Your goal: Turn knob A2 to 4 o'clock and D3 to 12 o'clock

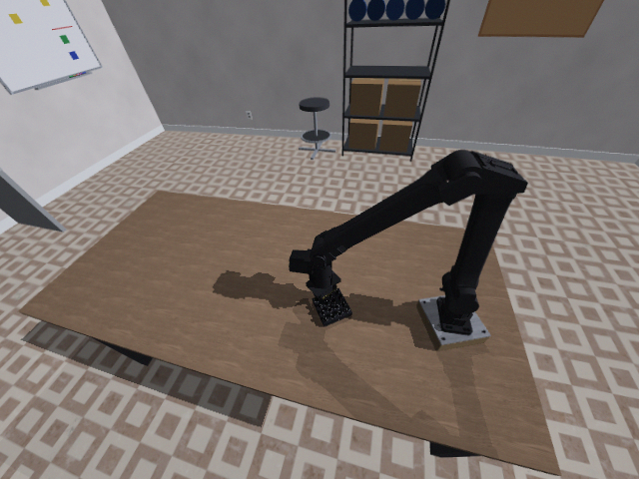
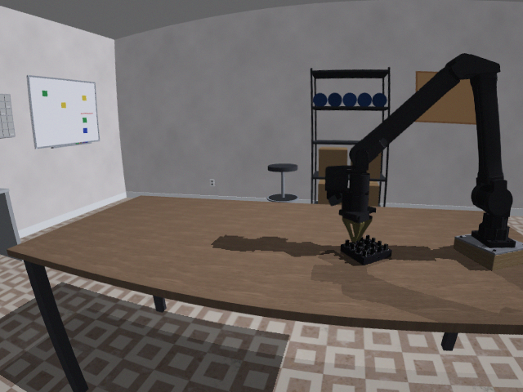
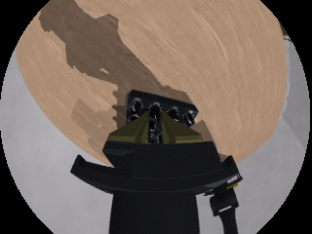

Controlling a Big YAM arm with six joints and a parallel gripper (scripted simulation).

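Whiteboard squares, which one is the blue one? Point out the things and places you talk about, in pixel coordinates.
It's the lowest square point(image 1: 73, 55) point(image 2: 85, 130) on the whiteboard point(image 1: 31, 56) point(image 2: 59, 126), right under a green one point(image 1: 64, 39) point(image 2: 84, 120). The other squares are green or yellow, and all sit higher.

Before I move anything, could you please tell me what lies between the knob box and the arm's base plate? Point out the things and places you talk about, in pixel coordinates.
Only the arm's shadow point(image 1: 373, 307) point(image 2: 416, 251) lies on the table between box point(image 1: 346, 315) point(image 2: 366, 260) and plate point(image 1: 472, 335) point(image 2: 462, 241), in the top and exterior views.
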